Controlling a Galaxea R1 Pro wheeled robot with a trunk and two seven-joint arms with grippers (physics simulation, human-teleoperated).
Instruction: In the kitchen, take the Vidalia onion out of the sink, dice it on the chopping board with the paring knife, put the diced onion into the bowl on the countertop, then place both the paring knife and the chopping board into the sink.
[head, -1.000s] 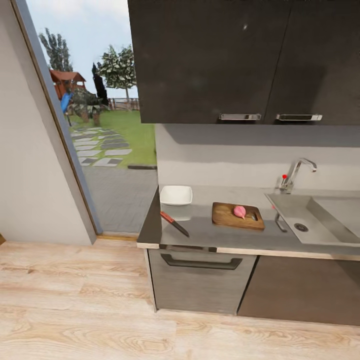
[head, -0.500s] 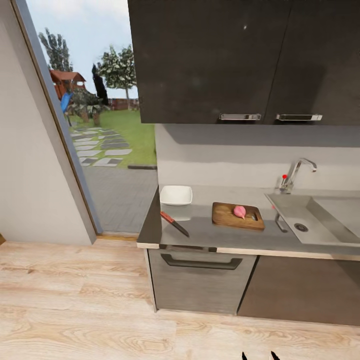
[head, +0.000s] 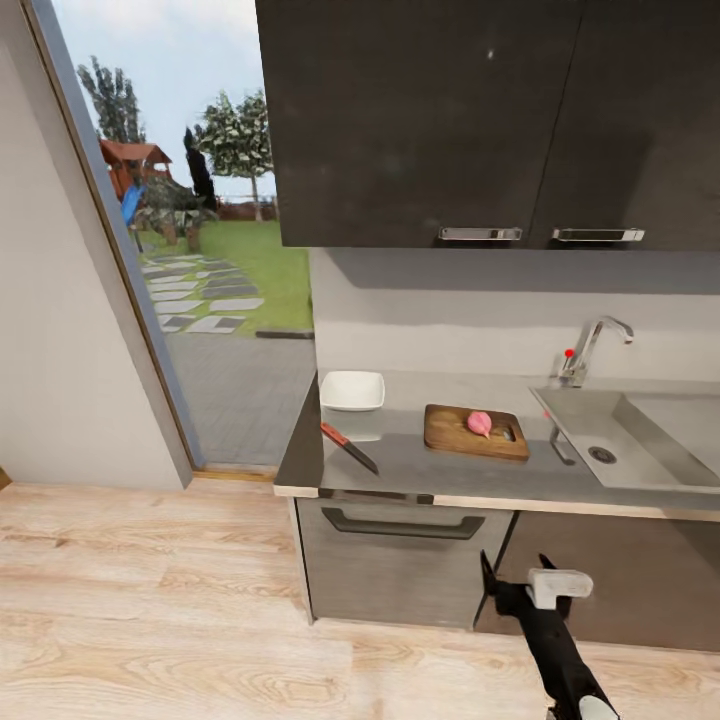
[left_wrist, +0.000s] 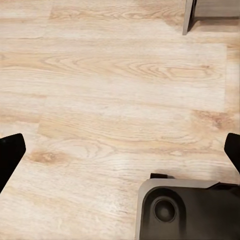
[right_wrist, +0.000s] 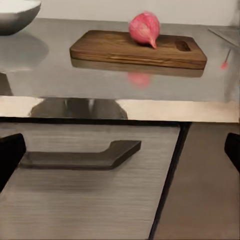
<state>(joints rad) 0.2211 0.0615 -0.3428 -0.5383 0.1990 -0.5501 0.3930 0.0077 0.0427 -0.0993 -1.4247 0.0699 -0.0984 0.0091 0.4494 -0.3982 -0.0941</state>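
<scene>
Wooden flooring is stretching in front of a short kitchen run, with a garden showing through the doorway beside it and dark cupboards hanging above. Along that run the countertop (head: 440, 468) is gleaming grey, and the sink (head: 640, 440) is sitting at its far end under a chrome tap (head: 592, 345).

Against the view of a second ago, the right arm is now rising into the head view from below, its right gripper (head: 515, 575) reaching cabinet-front height, below the counter edge. Its fingers are standing wide apart with nothing between them. By my reading, the robot is lining up for the next pick, probably the onion, since cutting has not begun.

From its own camera, the left gripper (left_wrist: 120, 150) is hanging over bare floor, likewise spread and empty.

On the worktop, the chopping board (head: 475, 432) is lying between sink and bowl (head: 352, 390), which is sitting white and empty near the wall. The paring knife (head: 349, 447) is lying diagonally in front of the bowl, apart from the board.

Smallest of all, the onion (head: 480, 423) is resting whole on the board near the handle slot. It is round and pinkish-red, tapering to a small point.
</scene>
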